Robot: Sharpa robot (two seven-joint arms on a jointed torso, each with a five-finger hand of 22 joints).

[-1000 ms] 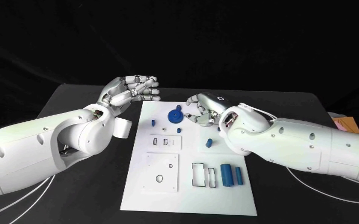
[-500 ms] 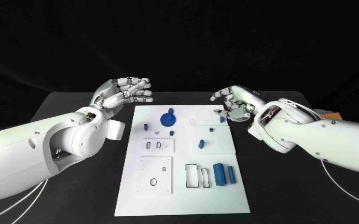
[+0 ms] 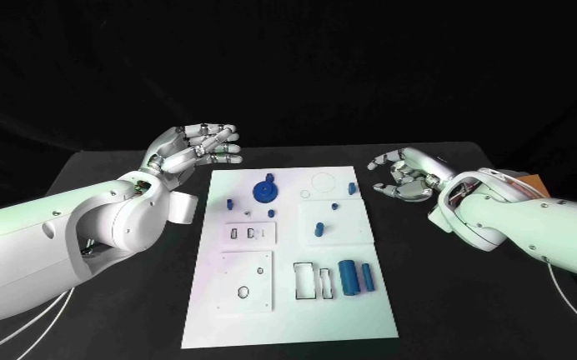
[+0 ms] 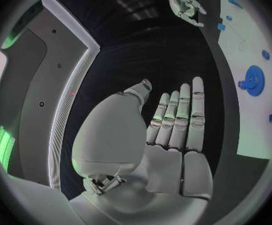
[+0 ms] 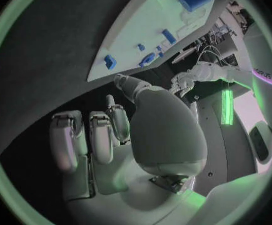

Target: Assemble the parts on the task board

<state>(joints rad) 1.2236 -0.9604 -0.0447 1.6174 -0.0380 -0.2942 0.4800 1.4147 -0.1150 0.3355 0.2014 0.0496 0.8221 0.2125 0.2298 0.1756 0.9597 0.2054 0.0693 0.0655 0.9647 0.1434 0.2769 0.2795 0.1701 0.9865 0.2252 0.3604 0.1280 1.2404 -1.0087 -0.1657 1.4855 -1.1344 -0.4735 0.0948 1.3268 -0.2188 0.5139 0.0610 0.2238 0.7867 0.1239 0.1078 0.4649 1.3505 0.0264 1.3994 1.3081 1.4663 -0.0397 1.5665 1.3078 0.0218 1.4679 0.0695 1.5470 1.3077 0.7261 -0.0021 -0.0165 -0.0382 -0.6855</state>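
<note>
White task board (image 3: pixel 288 293), blue parts (image 3: pixel 351 277), no legible writing

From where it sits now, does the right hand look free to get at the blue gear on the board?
Probably yes. The right hand holds nothing and hovers beside the task board, off its edge. Nothing tall stands between it and the blue gear; the left hand is off the board's other side.

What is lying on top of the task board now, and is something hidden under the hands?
On the task board lie a blue gear, two blue cylinders and several small blue parts. Both hands, left and right, are beside the board and cover nothing on it.
</note>
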